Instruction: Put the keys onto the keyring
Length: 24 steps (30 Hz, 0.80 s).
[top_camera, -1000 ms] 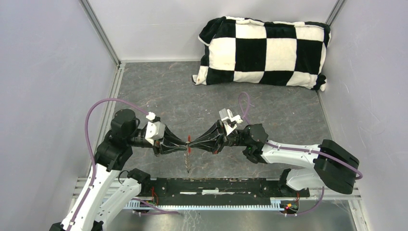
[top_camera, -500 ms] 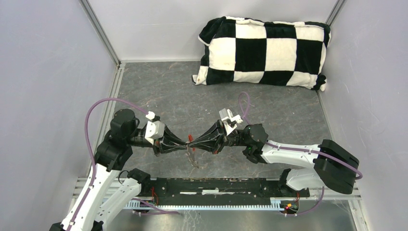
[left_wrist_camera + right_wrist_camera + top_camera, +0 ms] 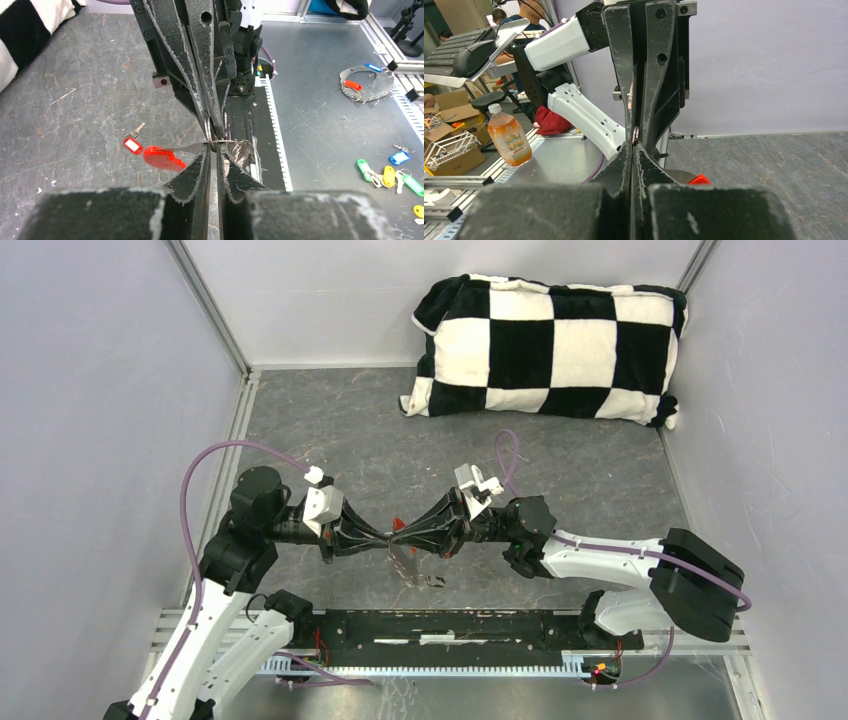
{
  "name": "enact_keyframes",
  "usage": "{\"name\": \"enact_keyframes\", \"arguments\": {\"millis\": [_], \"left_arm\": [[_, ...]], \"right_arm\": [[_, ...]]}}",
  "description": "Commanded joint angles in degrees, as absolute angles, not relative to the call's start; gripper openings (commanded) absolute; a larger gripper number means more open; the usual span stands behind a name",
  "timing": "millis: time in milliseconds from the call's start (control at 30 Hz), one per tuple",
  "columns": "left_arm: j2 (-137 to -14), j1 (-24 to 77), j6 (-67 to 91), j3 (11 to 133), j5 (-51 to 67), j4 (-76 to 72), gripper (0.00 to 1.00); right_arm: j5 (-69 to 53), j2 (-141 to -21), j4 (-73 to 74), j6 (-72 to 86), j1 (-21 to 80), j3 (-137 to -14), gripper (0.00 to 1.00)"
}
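My two grippers meet tip to tip above the near middle of the table. The left gripper [image 3: 385,537] [image 3: 214,150] is shut on a thin silver ring of the keyring [image 3: 215,143]. From the opposite side the right gripper [image 3: 402,534] [image 3: 633,141] is shut on the same ring cluster. The keyring's red oval fob [image 3: 162,157] hangs blurred to one side, and its other silver rings [image 3: 241,150] [image 3: 432,581] dangle below. Only a corner of the fob [image 3: 698,179] shows in the right wrist view. One small red-headed key [image 3: 132,145] lies on the table under the grippers.
A black-and-white checkered pillow [image 3: 545,345] lies at the back right. A black rail [image 3: 450,625] runs along the near edge. Off the table are coloured key tags [image 3: 390,170], a grey plate with tags [image 3: 362,85] and a drink bottle [image 3: 510,135].
The left jaws have closed tighter on the ring. The dangling rings, which hung straight down, have swung out to the right and a little away from the near edge. Both arms stay in place.
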State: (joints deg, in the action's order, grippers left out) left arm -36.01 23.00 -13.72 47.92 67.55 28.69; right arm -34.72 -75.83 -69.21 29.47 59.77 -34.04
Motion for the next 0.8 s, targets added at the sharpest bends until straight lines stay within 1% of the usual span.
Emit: {"name": "enact_keyframes", "arguments": {"millis": [0, 267, 333, 400, 433, 567, 633, 667, 767], "left_arm": [[-36.8, 23.3, -8.5, 47.4, 65.9, 22.6, 0.17], [-36.6, 23.3, -7.8, 47.6, 65.5, 22.2, 0.14], [-36.6, 23.3, -7.8, 47.6, 65.2, 22.2, 0.10], [-36.2, 23.3, -7.9, 47.5, 64.6, 22.2, 0.04], [-36.0, 23.4, -8.0, 47.3, 64.0, 22.2, 0.02], [-35.0, 23.3, -9.3, 47.0, 62.9, 22.4, 0.02], [-35.0, 23.3, -10.5, 46.9, 63.2, 23.1, 0.02], [-35.0, 23.3, -11.7, 47.0, 63.6, 23.7, 0.02], [-35.4, 23.4, -15.7, 47.7, 64.6, 26.5, 0.02]], "right_arm": [[-35.0, -76.1, -71.1, 28.2, 60.6, -37.2, 0.01], [-35.1, -76.0, -68.1, 26.2, 61.1, -38.3, 0.01], [-35.0, -75.9, -67.6, 25.9, 61.1, -38.3, 0.01], [-35.1, -75.5, -67.0, 25.5, 61.1, -38.2, 0.01], [-35.2, -75.4, -66.8, 25.4, 61.2, -38.1, 0.01], [-35.1, -74.3, -65.1, 24.2, 61.2, -37.6, 0.01], [-35.1, -73.7, -64.5, 23.7, 61.2, -37.4, 0.03], [-35.0, -73.5, -64.0, 23.6, 61.2, -37.4, 0.07], [-35.3, -72.9, -63.0, 23.2, 61.2, -37.2, 0.11]]}}
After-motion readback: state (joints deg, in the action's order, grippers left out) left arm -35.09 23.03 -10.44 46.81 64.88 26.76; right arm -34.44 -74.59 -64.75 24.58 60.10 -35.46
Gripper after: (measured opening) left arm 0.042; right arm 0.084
